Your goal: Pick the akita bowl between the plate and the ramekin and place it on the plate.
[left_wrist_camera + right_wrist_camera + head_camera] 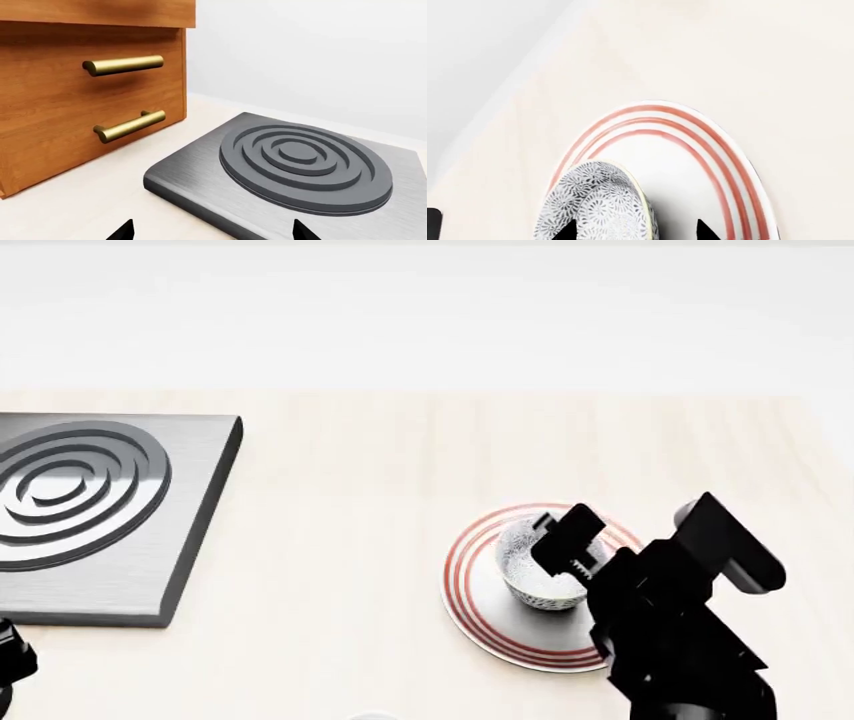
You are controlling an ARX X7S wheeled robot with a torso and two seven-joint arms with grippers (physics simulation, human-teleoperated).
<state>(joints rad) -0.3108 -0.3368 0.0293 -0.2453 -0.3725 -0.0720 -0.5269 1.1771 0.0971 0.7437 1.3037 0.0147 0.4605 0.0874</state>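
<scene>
The small grey-and-white speckled akita bowl (537,575) is sitting on the round white plate with red rings (470,592), toward its back half. The right claw (567,547) is bracketing the bowl's rim, one finger inside and one outside; whether it is clamping or already letting go, I cannot tell. If it is lifting away while gripping, the bowl risks tipping or dragging off the plate across the pale wooden desk (347,530). The left claw (210,232) is hanging open in front of the grey ringed burner plate (303,165), near the wooden drawers with brass handles (87,100).

Hob slab (193,172): brushed metal, matt grey ring burner (303,167). Cabinet (60,105): wood grain w/ satin brass handles (123,65). Plate (674,165): glossy white.
</scene>
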